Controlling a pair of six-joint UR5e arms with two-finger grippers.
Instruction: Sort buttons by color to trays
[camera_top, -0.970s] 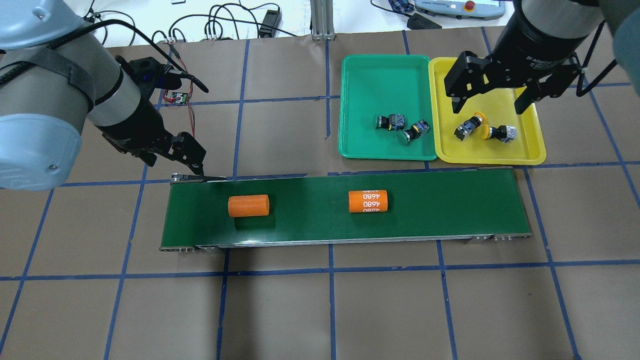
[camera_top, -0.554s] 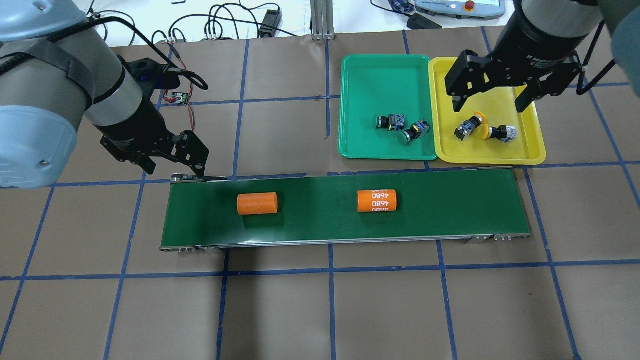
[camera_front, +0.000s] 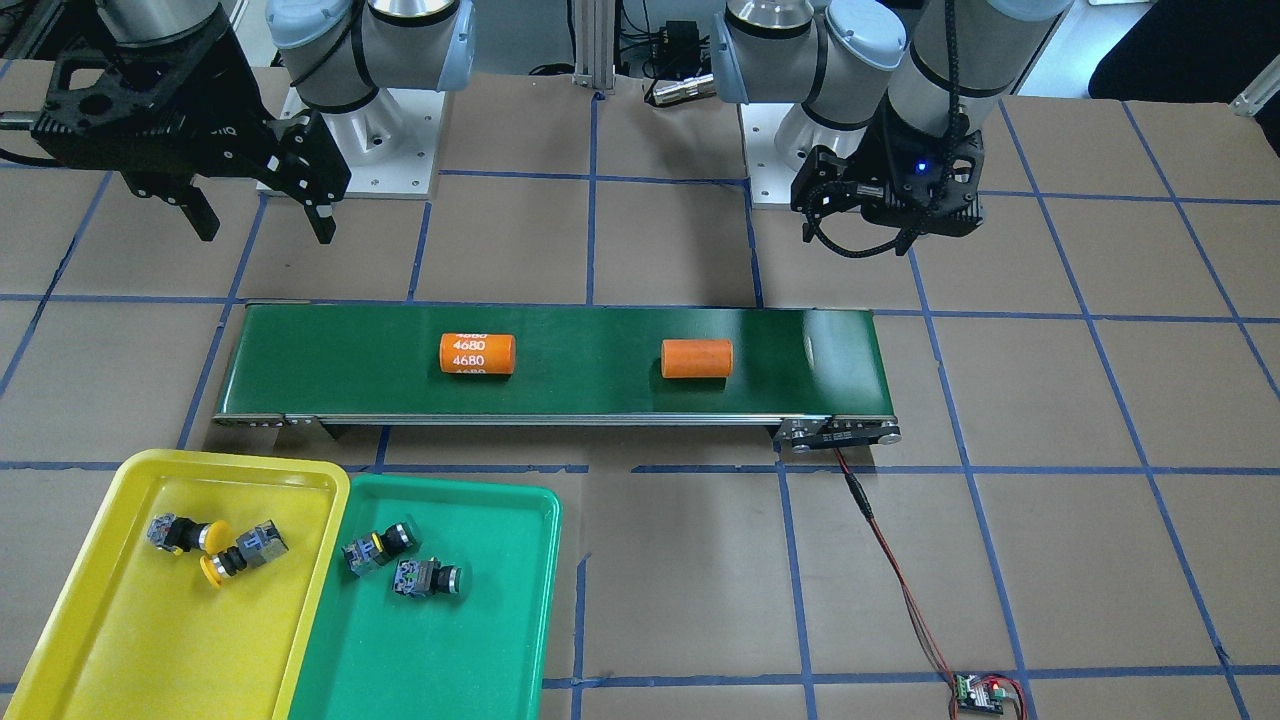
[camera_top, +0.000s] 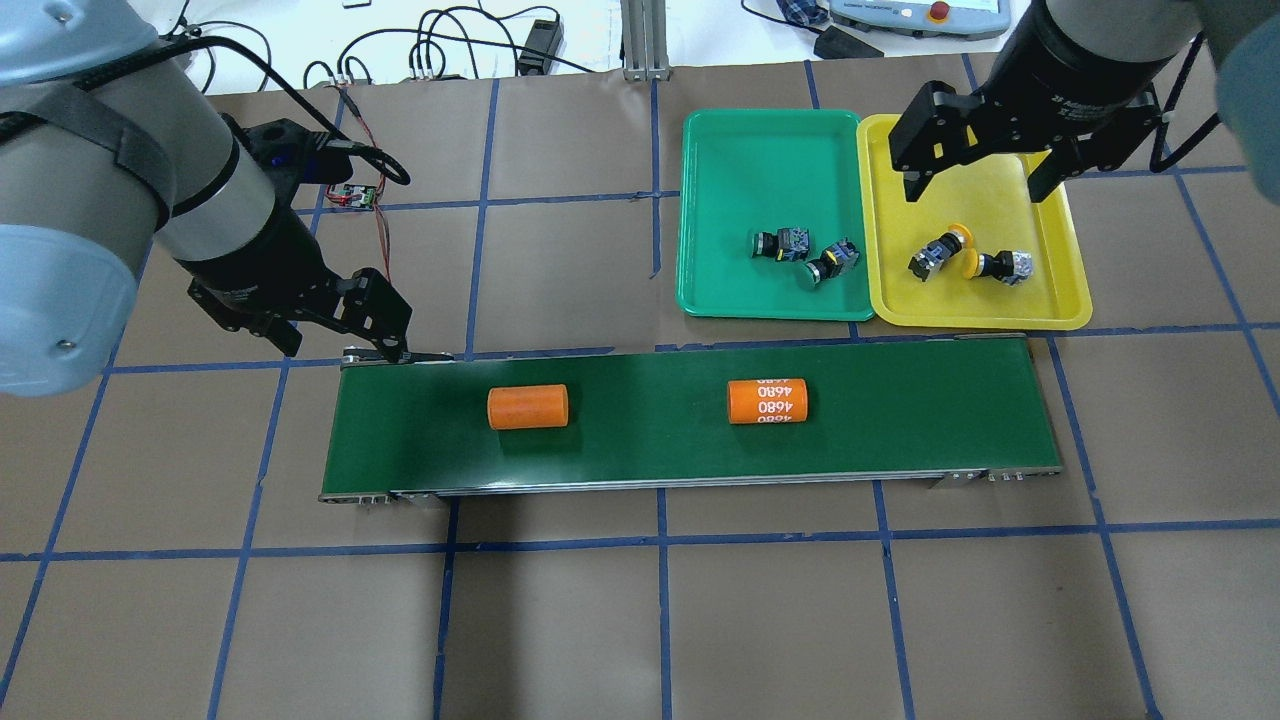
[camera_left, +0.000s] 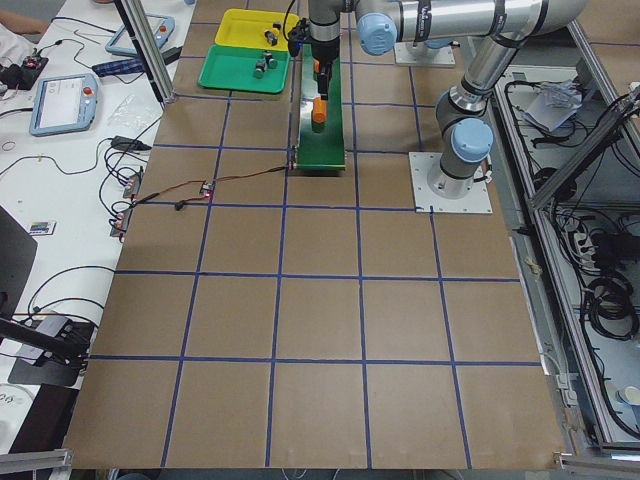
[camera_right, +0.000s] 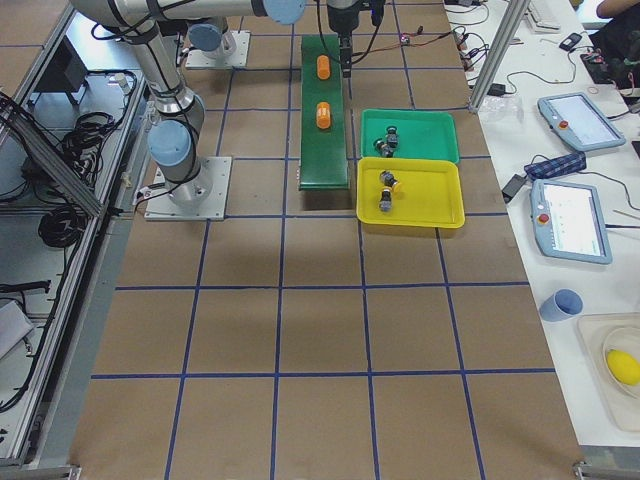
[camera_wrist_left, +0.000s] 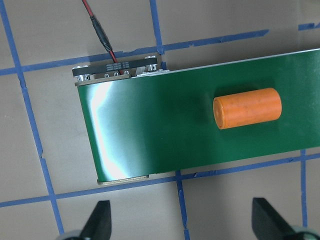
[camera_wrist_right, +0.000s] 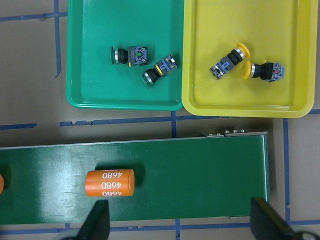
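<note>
- Two green-capped buttons (camera_top: 778, 243) (camera_top: 833, 262) lie on their sides in the green tray (camera_top: 770, 130), close together near its right wall.
- Two yellow-capped buttons (camera_top: 940, 250) (camera_top: 1000, 265) lie in the yellow tray (camera_top: 980, 310) — their caps almost meet; whether they touch I cannot tell.
- The trays sit side by side with their long edges touching, on the table (camera_top: 600, 620) beyond the far edge of the conveyor belt (camera_top: 650, 440).
- The right claw (camera_top: 975, 192) hangs above the belt, its fingers wide apart and holding nothing.
- The left claw (camera_top: 342, 345) hovers by the belt's end on the robot's left — the wrist view shows its fingers spread apart and empty.
- Two orange cylinders lie on the belt, well apart: a plain one (camera_top: 528, 407) nearer the left claw, and one printed "4680" (camera_top: 767, 400) nearer the trays.
- A red wire runs from that belt end to a small circuit board (camera_top: 355, 195).
</note>
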